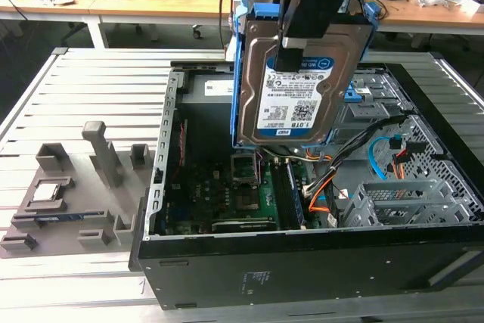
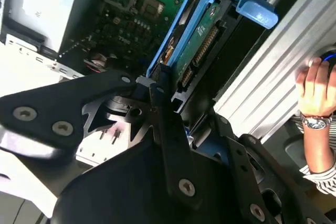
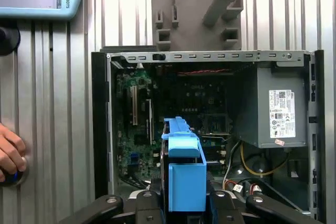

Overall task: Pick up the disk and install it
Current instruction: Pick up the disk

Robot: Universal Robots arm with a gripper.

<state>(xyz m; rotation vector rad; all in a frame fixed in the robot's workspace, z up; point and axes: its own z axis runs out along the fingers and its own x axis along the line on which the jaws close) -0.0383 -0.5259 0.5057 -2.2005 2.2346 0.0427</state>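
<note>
The disk [image 1: 296, 88] is a silver hard drive with a white-and-blue label, set in blue plastic side rails. It hangs upright in the air above the open computer case [image 1: 302, 262], over the motherboard [image 1: 227, 202]. My gripper [image 1: 301, 39] comes down from above and is shut on the disk, one black finger [image 1: 290, 49] lying across its labelled face. In the second wrist view the disk [image 2: 197, 40] shows edge-on between the black fingers [image 2: 157, 95]. In the first wrist view its blue rail [image 3: 184, 166] hangs over the case interior.
A silver drive cage [image 1: 401, 202] and orange and blue cables [image 1: 378, 160] fill the case toward the exterior view's right. A grey holder [image 1: 72, 194] on the exterior view's left carries a square chip [image 1: 47, 191] and a memory stick [image 1: 64, 218]. A person's hand [image 2: 315, 87] holds a round black knob with a blue ring.
</note>
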